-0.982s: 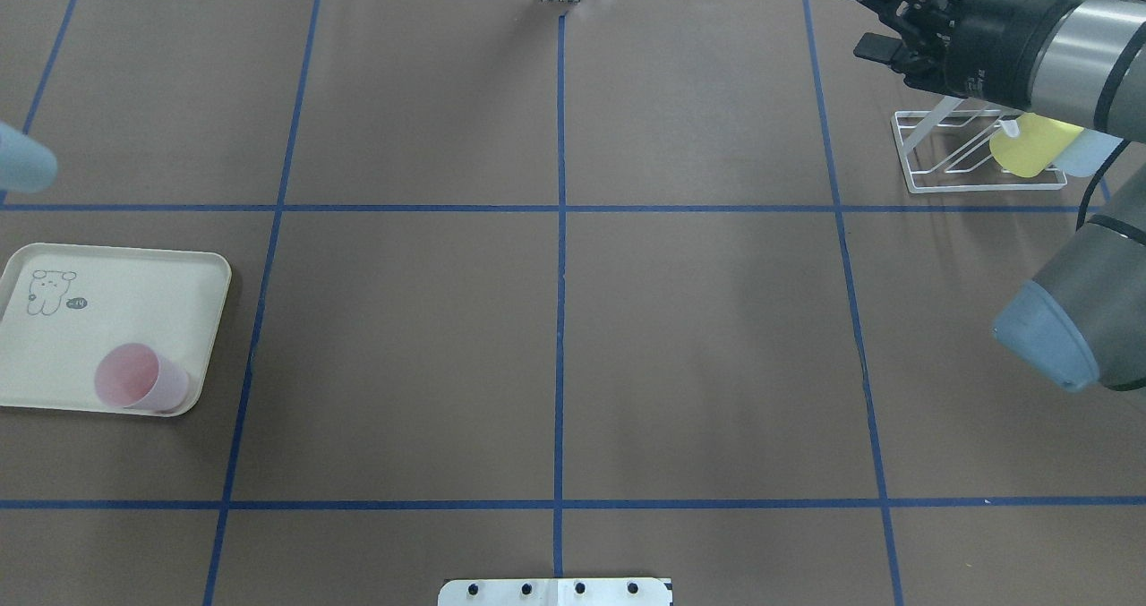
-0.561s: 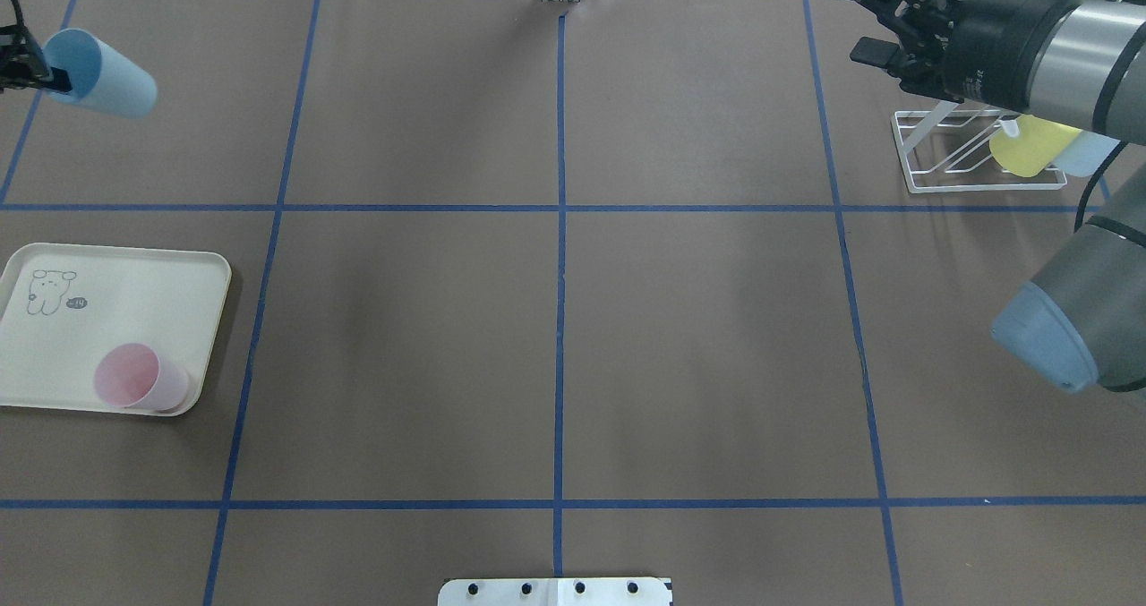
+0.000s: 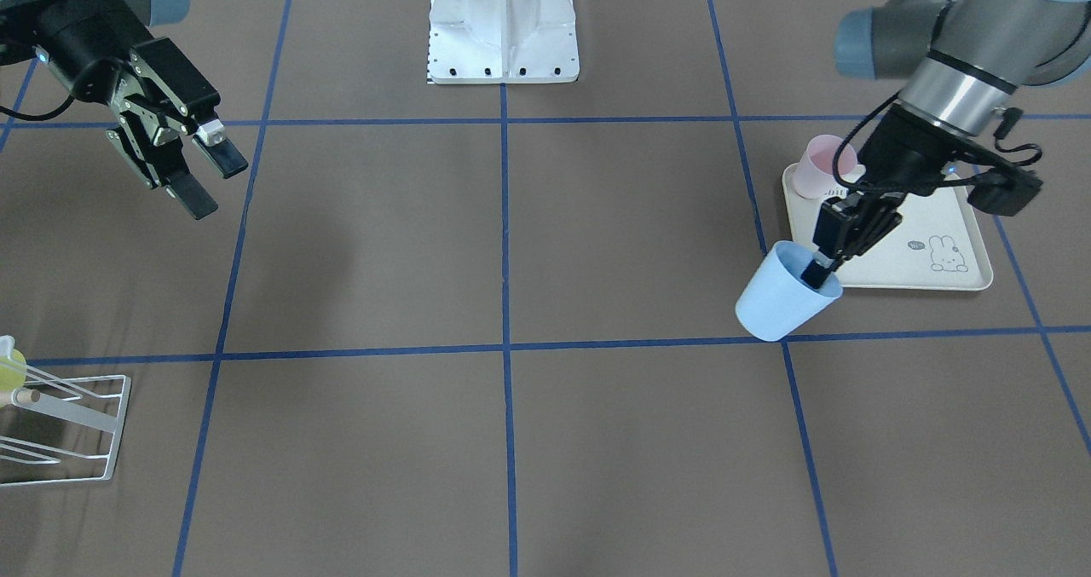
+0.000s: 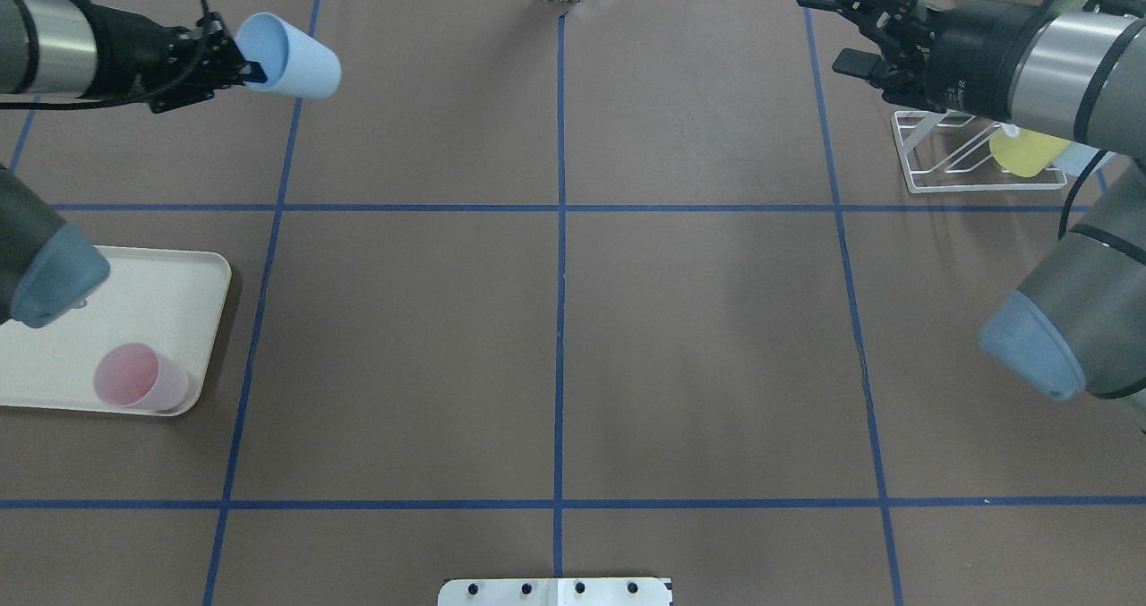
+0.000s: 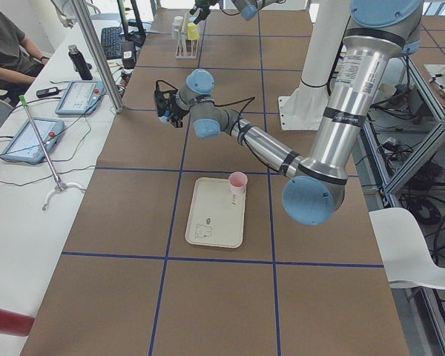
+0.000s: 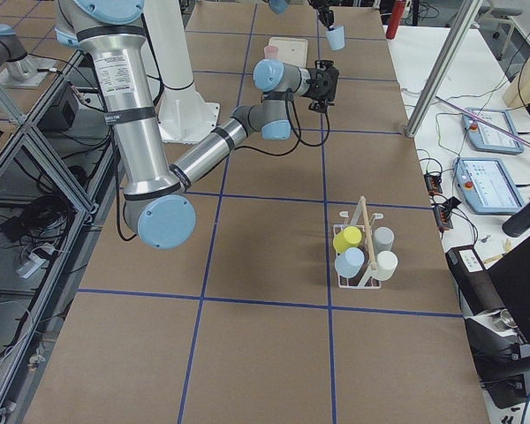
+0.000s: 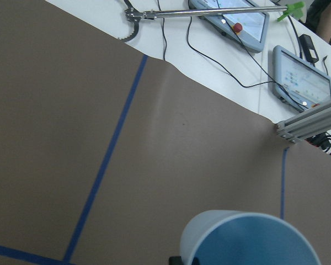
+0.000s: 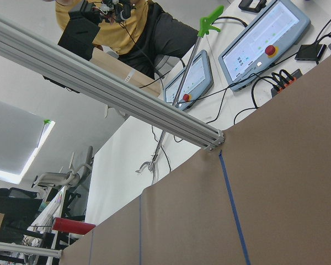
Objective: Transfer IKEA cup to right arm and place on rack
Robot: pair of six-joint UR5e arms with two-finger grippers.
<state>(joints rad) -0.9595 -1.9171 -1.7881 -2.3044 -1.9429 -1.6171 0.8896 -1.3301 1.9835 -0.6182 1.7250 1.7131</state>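
The IKEA cup (image 4: 288, 44) is light blue and hangs in the air over the far left of the table, tipped on its side. My left gripper (image 4: 249, 72) is shut on its rim, one finger inside the mouth. From across the table the same cup (image 3: 780, 297) sits under that gripper (image 3: 821, 272), just off the tray's corner. The left wrist view shows the cup's open mouth and part of its side. At the far right, my right gripper (image 4: 828, 29) stands open and empty (image 3: 215, 185), above and just left of the white wire rack (image 4: 949, 154).
Several cups hang on the rack (image 6: 362, 256), among them a yellow one (image 4: 1025, 151). At the left edge, a cream tray (image 4: 170, 293) carries a pink cup (image 4: 136, 378). A metal mount (image 4: 555, 591) is at the near edge.
My left arm has swung in from the left edge, carrying the blue cup rightward along the far side. My right gripper has shifted slightly left.
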